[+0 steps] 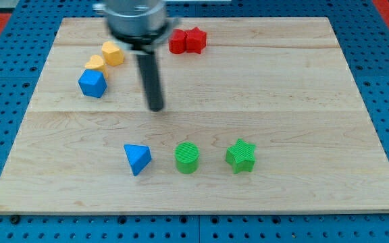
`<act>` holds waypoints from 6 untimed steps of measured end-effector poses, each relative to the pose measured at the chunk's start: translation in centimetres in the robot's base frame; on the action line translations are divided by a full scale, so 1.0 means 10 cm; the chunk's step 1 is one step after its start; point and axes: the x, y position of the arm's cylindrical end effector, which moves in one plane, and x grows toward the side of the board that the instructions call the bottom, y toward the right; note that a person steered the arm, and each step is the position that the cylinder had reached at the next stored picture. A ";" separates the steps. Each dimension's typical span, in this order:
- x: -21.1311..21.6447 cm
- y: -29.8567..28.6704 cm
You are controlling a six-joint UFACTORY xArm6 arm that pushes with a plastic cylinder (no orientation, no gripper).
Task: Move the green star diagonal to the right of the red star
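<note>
1. Camera view: the green star (240,156) is parked near the view's bottom, right of centre, just beside the green cylinder (187,157); the red star (194,40) is up top, touching a red block (177,42)
2. Risk: the cylinder could easily get clipped if the star is approached from the left
3. My tip (156,106) is found mid-board, well apart from the green star, up and to its left. No fingers here, so nothing is gripped

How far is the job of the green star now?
Nothing looks done yet: the green star sits near the view's bottom, far from the red star at the top. My tip stands mid-board, touching no block. The whole push is left.
</note>
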 end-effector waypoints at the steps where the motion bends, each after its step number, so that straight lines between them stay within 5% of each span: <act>1: 0.08 1.06; 2: 0.33 1.38; 4: 1.62 1.67; 5: 1.67 0.80; 6: 1.06 0.86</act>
